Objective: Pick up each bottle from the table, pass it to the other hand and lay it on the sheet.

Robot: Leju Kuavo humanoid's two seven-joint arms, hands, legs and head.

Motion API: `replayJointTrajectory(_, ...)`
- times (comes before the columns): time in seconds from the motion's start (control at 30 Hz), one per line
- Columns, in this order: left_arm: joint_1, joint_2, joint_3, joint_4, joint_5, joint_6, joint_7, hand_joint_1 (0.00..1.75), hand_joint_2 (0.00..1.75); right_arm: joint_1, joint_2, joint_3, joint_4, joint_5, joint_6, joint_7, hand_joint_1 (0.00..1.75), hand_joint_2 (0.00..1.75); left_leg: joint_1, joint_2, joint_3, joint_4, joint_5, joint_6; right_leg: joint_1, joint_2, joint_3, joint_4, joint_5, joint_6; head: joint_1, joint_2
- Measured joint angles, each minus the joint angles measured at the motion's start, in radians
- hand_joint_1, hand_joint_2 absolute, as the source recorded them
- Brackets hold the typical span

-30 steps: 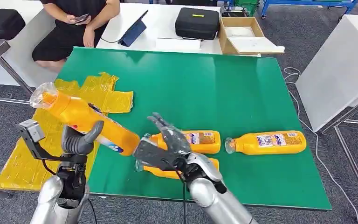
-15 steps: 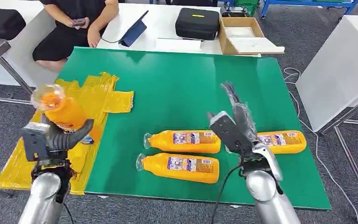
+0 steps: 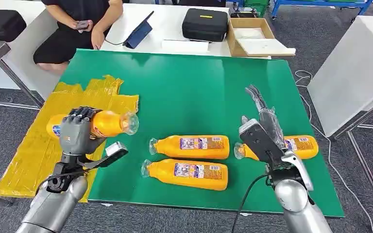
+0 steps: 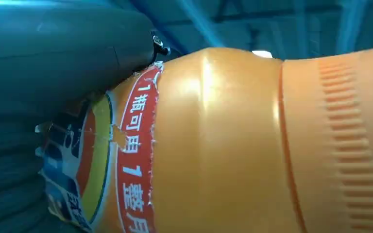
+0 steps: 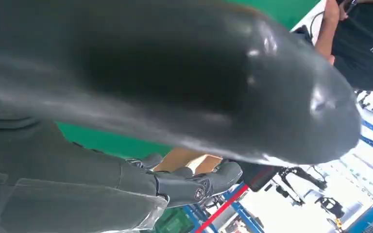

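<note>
Glossy orange plastic bottle (image 3: 104, 123), crinkled shiny yellow sheet (image 3: 34, 155), matt green table (image 3: 199, 92)

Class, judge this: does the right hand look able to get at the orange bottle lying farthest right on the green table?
Probably yes: the right hand is open above the farthest-right bottle, and nothing lies between them.

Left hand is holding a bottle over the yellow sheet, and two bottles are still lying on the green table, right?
Not quite: three bottles still lie on the green table, as the head view shows. The left hand does hold a bottle over the yellow sheet.
</note>
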Motion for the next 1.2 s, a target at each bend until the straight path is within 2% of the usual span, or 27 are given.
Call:
replayJointTrajectory(0.13,-0.018,0.002,-0.015,0.074,-0.059,0.000,0.010,1.75,1.75,-0.010,-0.014,0.012,0.009,-0.007,-0.002,0.000,0.00,0.00,0.000,0.000,0.000,0.000,0.000,0.000,0.000,0.000,0.000,0.000,0.000,0.000,0.000,0.000)
replayJointTrajectory(0.17,-0.023,0.003,-0.019,0.090,-0.082,0.001,0.023,1.43,1.75,-0.011,-0.018,0.013,0.010,-0.008,-0.002,0.000,0.00,0.00,0.000,0.000,0.000,0.000,0.000,0.000,0.000,0.000,0.000,0.000,0.000,0.000,0.000,0.000)
replayJointTrajectory(0.2,-0.031,0.003,-0.022,0.115,-0.101,0.001,0.036,0.00,1.75,-0.011,-0.021,0.015,0.011,-0.009,-0.002,0.000,0.00,0.00,0.000,-0.001,0.000,0.000,0.000,0.000,0.000,0.000,0.000,0.000,0.000,0.000,0.000,0.000)
replayJointTrajectory(0.27,-0.042,0.007,-0.032,0.158,-0.114,0.001,0.049,0.00,1.75,-0.012,-0.028,0.018,0.013,-0.012,-0.002,0.000,0.00,0.00,0.000,-0.001,-0.001,0.000,0.000,0.000,0.000,0.000,0.000,0.000,0.000,0.000,0.000,0.000)
replayJointTrajectory(0.3,-0.049,0.010,-0.039,0.190,-0.125,0.001,0.065,0.00,0.00,-0.012,-0.034,0.022,0.016,-0.014,-0.002,0.000,0.00,0.00,0.000,-0.001,-0.001,0.000,0.000,0.000,0.000,0.000,0.000,0.000,0.000,0.000,0.000,0.000)
replayJointTrajectory(0.53,-0.154,0.023,-0.087,0.443,-0.035,-0.011,0.136,0.00,0.00,-0.016,-0.076,0.054,0.033,0.035,-0.001,0.014,0.00,0.00,0.000,-0.001,-0.001,0.000,0.001,0.000,0.000,0.000,0.000,0.000,0.001,0.001,0.000,0.000)
replayJointTrajectory(0.73,-0.203,0.033,-0.108,0.516,0.006,-0.058,0.197,0.00,0.00,-0.008,-0.103,0.068,0.036,0.089,0.013,0.029,0.00,0.00,0.000,-0.001,-0.001,0.000,0.001,0.000,0.000,0.000,0.000,0.000,0.001,0.001,0.000,0.000)
replayJointTrajectory(0.87,-0.194,0.068,-0.108,0.510,0.091,-0.084,0.210,0.00,0.00,0.064,-0.171,0.071,0.020,0.175,0.022,0.024,0.00,0.00,0.000,-0.002,-0.001,0.000,0.001,0.000,0.000,-0.001,0.000,0.000,0.000,0.001,0.000,0.000)
replayJointTrajectory(0.9,-0.188,0.075,-0.107,0.505,0.102,-0.087,0.210,0.00,0.00,0.084,-0.187,0.070,0.018,0.180,0.021,0.019,0.00,1.75,0.000,-0.002,-0.002,0.000,0.001,0.000,0.000,-0.001,0.000,0.000,0.000,0.001,0.000,0.000)
replayJointTrajectory(1.0,-0.175,0.098,-0.098,0.487,0.188,-0.103,0.192,0.00,0.00,0.116,-0.246,0.058,0.010,0.203,0.017,0.006,0.00,1.75,0.000,-0.001,-0.002,0.000,0.001,0.000,0.000,-0.001,-0.001,0.000,0.000,0.001,-0.001,0.000)
replayJointTrajectory(1.07,-0.143,0.100,-0.068,0.438,0.348,-0.130,0.136,0.00,0.00,0.170,-0.294,0.038,-0.011,0.210,0.009,0.006,0.00,1.75,0.000,-0.003,-0.002,0.000,0.001,0.000,0.000,-0.002,-0.001,-0.001,0.000,0.001,0.000,0.000)
replayJointTrajectory(1.2,-0.074,0.111,0.029,0.320,0.584,-0.197,0.086,0.00,0.00,0.272,-0.398,-0.069,-0.050,0.207,0.011,-0.007,0.00,1.75,-0.001,-0.004,-0.003,0.000,0.001,0.000,-0.001,-0.004,-0.002,-0.001,0.000,0.001,-0.001,0.000)
